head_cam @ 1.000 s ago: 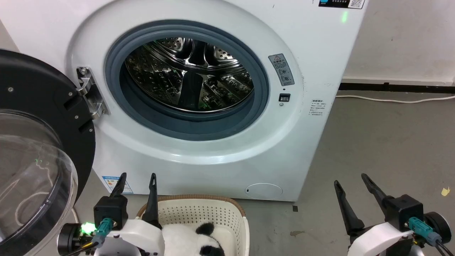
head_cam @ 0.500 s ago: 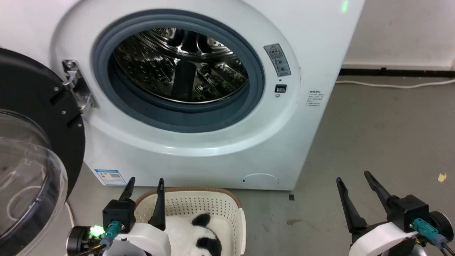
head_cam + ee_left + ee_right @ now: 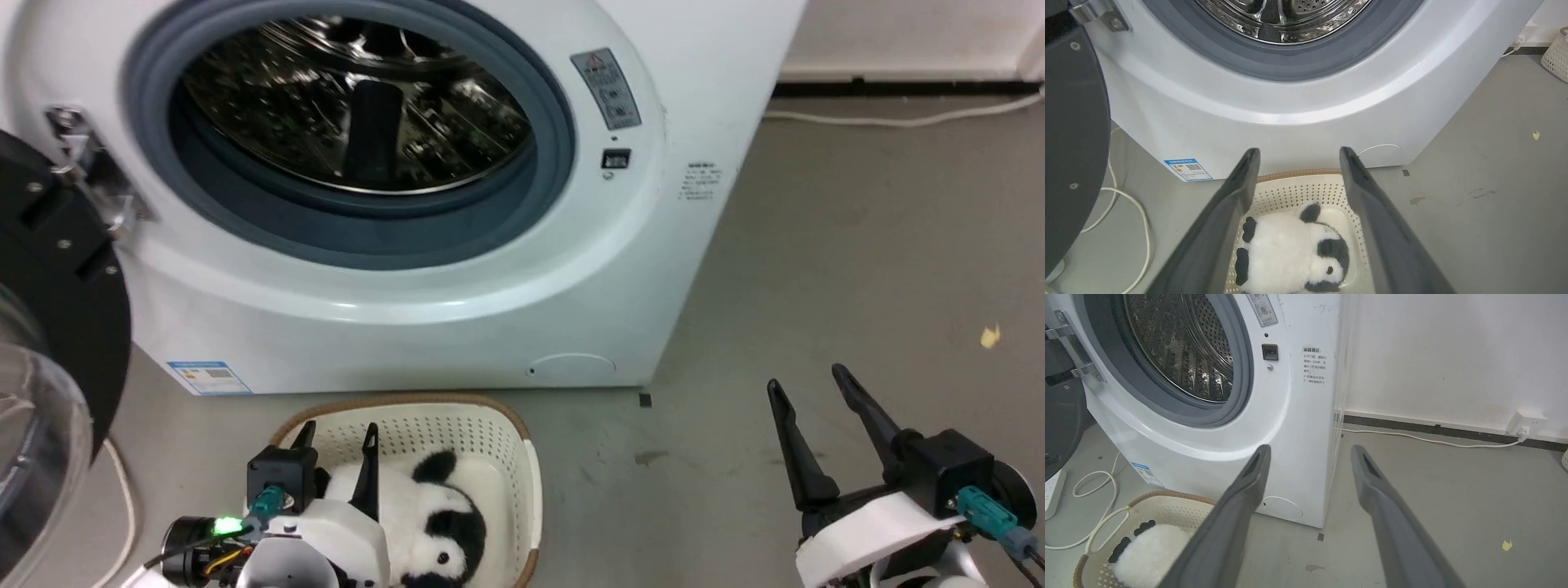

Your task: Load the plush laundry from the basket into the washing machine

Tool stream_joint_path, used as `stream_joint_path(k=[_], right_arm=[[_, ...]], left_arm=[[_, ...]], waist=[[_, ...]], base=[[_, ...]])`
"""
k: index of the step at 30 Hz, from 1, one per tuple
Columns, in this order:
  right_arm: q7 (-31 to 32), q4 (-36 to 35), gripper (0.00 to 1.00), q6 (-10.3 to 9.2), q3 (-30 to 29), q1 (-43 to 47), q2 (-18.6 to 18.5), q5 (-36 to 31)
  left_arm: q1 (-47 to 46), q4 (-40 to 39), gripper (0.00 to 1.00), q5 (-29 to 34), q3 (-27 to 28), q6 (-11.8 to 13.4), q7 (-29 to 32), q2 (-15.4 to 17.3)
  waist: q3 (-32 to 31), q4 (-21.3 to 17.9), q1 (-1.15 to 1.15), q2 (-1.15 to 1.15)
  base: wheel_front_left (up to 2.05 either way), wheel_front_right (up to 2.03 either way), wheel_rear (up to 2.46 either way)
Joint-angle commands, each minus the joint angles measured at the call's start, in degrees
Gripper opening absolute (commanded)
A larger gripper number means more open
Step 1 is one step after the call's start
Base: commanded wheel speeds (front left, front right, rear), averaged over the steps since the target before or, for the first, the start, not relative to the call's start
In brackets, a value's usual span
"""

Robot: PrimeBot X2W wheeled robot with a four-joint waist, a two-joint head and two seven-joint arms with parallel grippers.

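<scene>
Head camera has tipped down; basket now shows more fully, grasp not yet made.
Left gripper (image 3: 339,427), spread and empty, poised over plush laundry (image 3: 416,514) lying in the basket (image 3: 457,441); washing machine (image 3: 490,327) drum open, bare; right gripper (image 3: 804,377) spread, empty, idle.

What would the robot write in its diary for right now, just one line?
stage: pre-grasp | left gripper: open, over plush laundry in basket | right gripper: open, over floor | washing machine: door open
</scene>
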Motion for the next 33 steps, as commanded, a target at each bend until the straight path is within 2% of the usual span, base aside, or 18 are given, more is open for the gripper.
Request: stream_joint_path(k=[1, 21, 33], right_arm=[[-0.6, -0.4, 1.0, -0.02, 0.1, -0.9, 0.0, 0.4], [-3.0, -0.5, 1.0, -0.03, 2.0, -4.8, 0.0, 5.6], [-4.4, -0.7, 1.0, -0.04, 2.8, -6.8, 0.0, 8.0]], left_arm=[[-1.1, 0.6, 1.0, -0.3, -0.2, 0.0, 0.1, 0.3], [-6.0, 13.0, 1.0, -5.4, 1.8, -0.4, 3.3, 5.9], [-9.7, 20.3, 1.0, -8.4, 3.2, 1.4, 4.8, 9.5]], waist=[[0.9, -0.8, 0.0, -0.01], [10.3, -7.6, 0.0, -0.01], [16.6, -11.4, 0.0, -0.01]], base=[[0.0, 0.0, 0.0], [0.0, 0.0, 0.0], [0.0, 0.0, 0.0]])
